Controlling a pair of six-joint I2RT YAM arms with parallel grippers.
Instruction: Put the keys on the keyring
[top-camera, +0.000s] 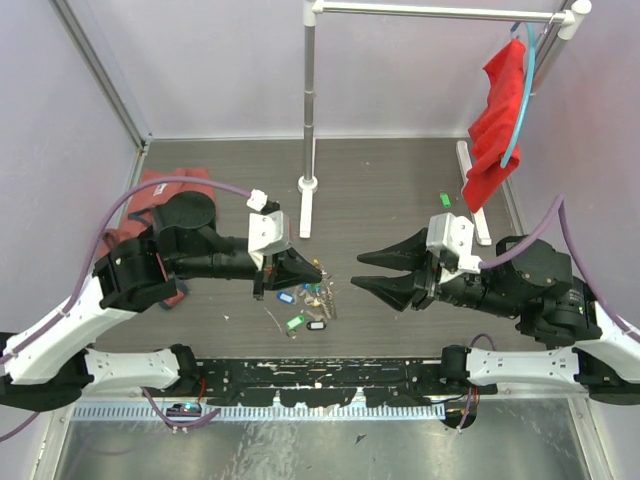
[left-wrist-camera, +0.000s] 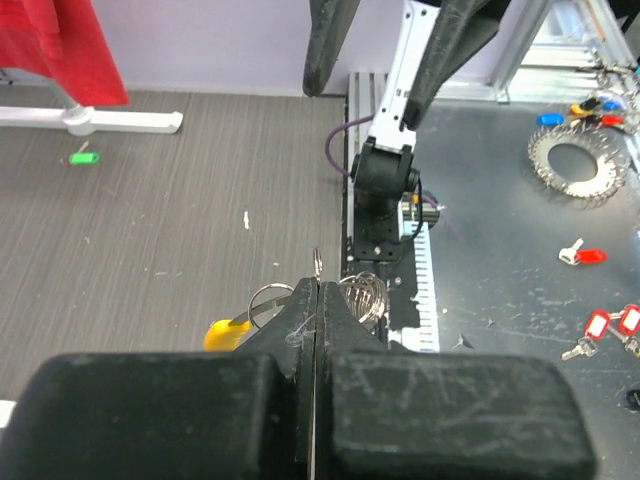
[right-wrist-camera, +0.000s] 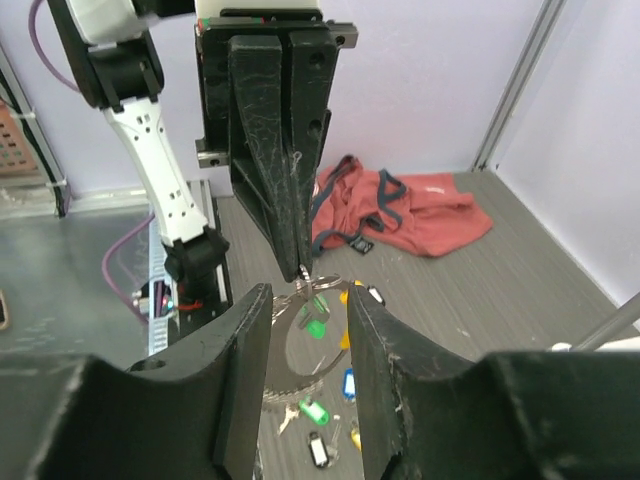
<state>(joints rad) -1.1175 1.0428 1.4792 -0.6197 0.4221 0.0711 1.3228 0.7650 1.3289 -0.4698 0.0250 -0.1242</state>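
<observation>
The left arm (top-camera: 60, 330) and right arm (top-camera: 610, 350) have white shells on the long links and black housings at the joints. A purple cable (top-camera: 170, 184) arcs to each wrist, where a white block (top-camera: 268, 228) sits just behind the fingers. The left gripper (top-camera: 318, 270) and right gripper (top-camera: 358, 272) carry black tapered fingers (right-wrist-camera: 275, 150), scuffed pale.

Surface: dark grey wood-grain table (top-camera: 400, 180), walled left, back and right.
Near centre: cluster of small keys (top-camera: 286, 297) with blue, green and dark tags.
Far right: lone green-tagged key (top-camera: 445, 200), near a white stand foot (top-camera: 470, 185).
Left: crumpled reddish cloth (top-camera: 150, 192).
</observation>
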